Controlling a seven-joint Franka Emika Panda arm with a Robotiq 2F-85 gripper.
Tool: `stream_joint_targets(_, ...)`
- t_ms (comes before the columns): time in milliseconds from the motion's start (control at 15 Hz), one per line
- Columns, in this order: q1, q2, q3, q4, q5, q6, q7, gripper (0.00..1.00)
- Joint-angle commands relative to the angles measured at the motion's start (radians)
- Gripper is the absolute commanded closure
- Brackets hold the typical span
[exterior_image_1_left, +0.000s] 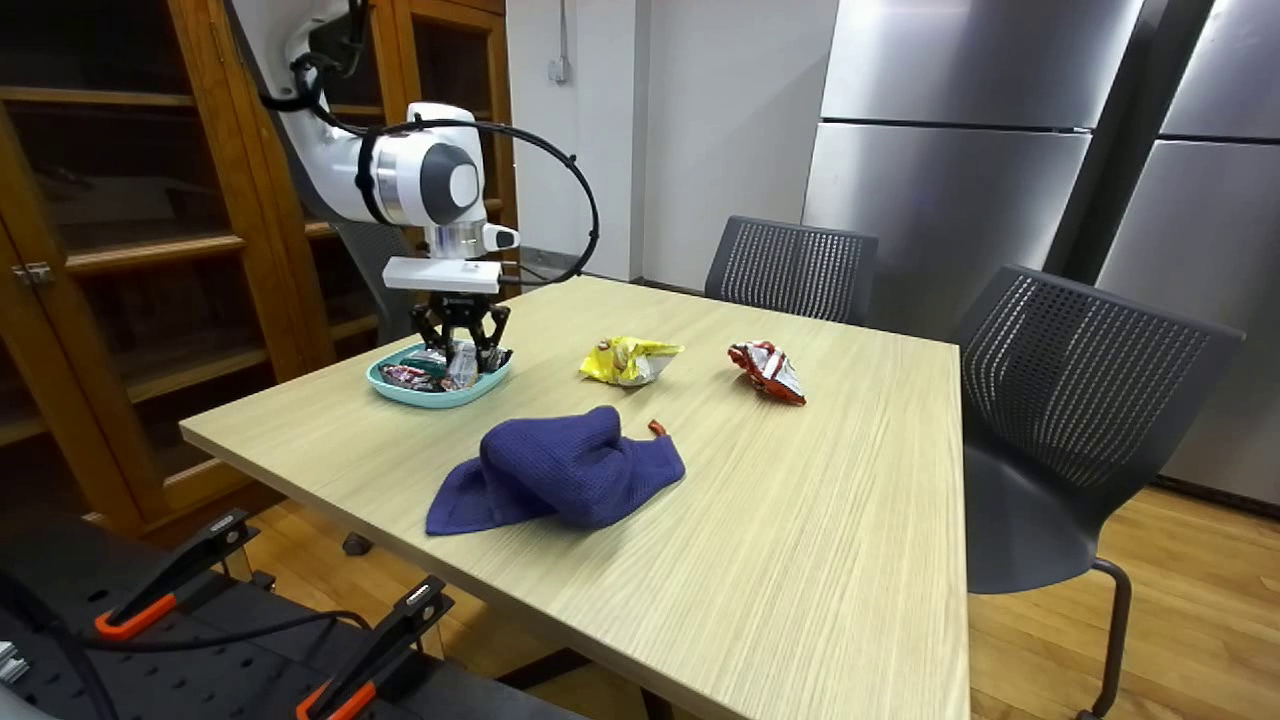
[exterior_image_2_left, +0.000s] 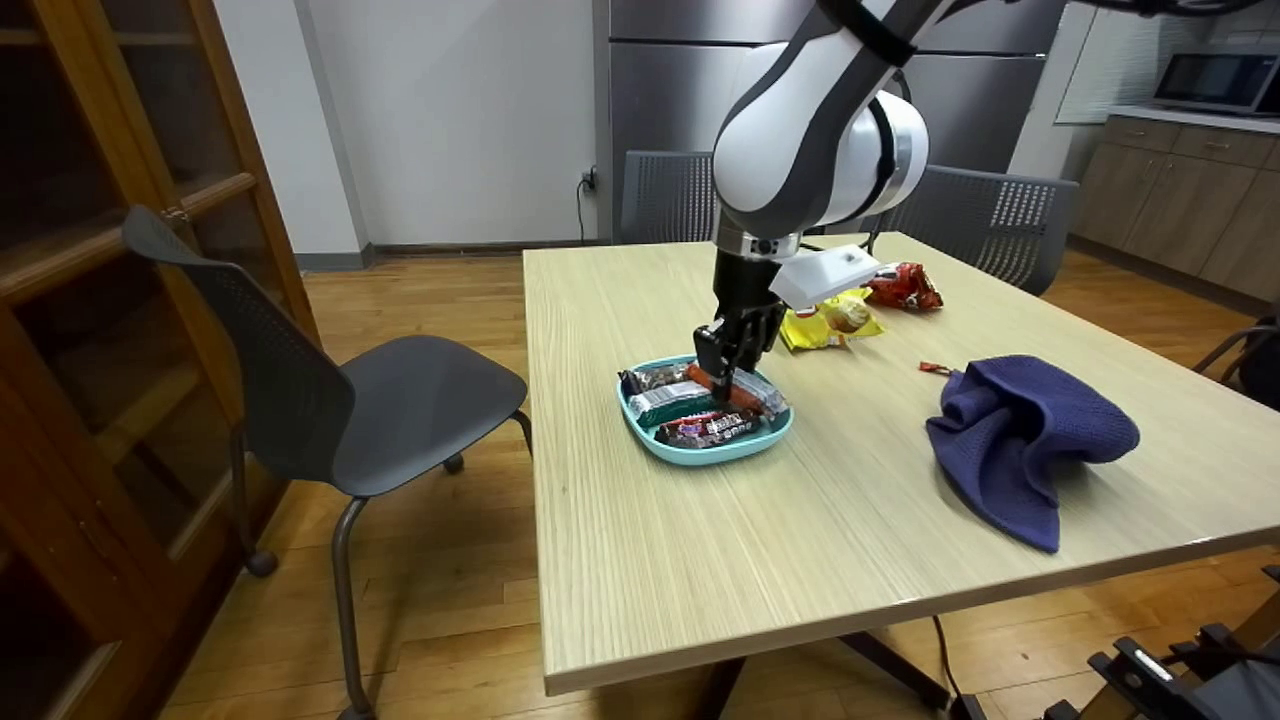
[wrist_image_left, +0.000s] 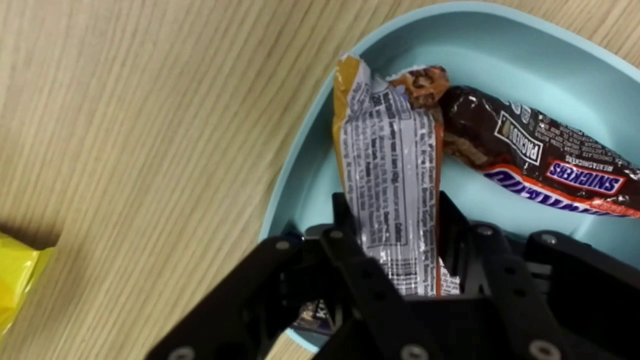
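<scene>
Cabinetry (exterior_image_1_left: 265, 240) of wood and glass stands at far left in an exterior view. Next, on the tabletop (exterior_image_1_left: 800, 560), a pale blue tray (exterior_image_1_left: 432, 400) carries wrapped bars (exterior_image_1_left: 412, 377); the claw (wrist_image_left: 396, 212) reaches down there, gripping a silver-backed bar (wrist_image_left: 387, 150) among them by its sides. Farther right come a crumpled indigo cloth (exterior_image_1_left: 575, 465), a yellow packet (exterior_image_1_left: 625, 362), a red-and-silver packet (exterior_image_1_left: 770, 370) and, beside the tabletop's right edge, a dark chair (exterior_image_1_left: 1100, 380).

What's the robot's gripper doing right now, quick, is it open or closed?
Gripper: closed, holding the wrapped bar with the silvery-grey printed side.
</scene>
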Motion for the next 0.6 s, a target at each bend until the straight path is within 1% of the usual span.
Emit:
stream_joint_targets(0, 0.014, 0.004, -0.003, 0.023, -0.041, -0.037, 0.03, 0.33)
stream_joint_targets(67, 0.013, -0.003, -0.001, 0.018, -0.041, -0.038, 0.029, 0.32)
stream_joint_targets(333, 0.019, -0.087, -0.003, -0.046, -0.045, -0.023, 0.043, 0.04)
stream_joint_targets(400, 0.023, -0.113, -0.008, -0.065, -0.045, -0.02, 0.055, 0.0)
stream_joint_targets(467, 0.023, -0.133, -0.007, -0.077, -0.044, -0.02, 0.059, 0.0)
stream_joint_targets(533, 0.043, -0.16, -0.032, -0.098, -0.054, -0.014, 0.108, 0.0)
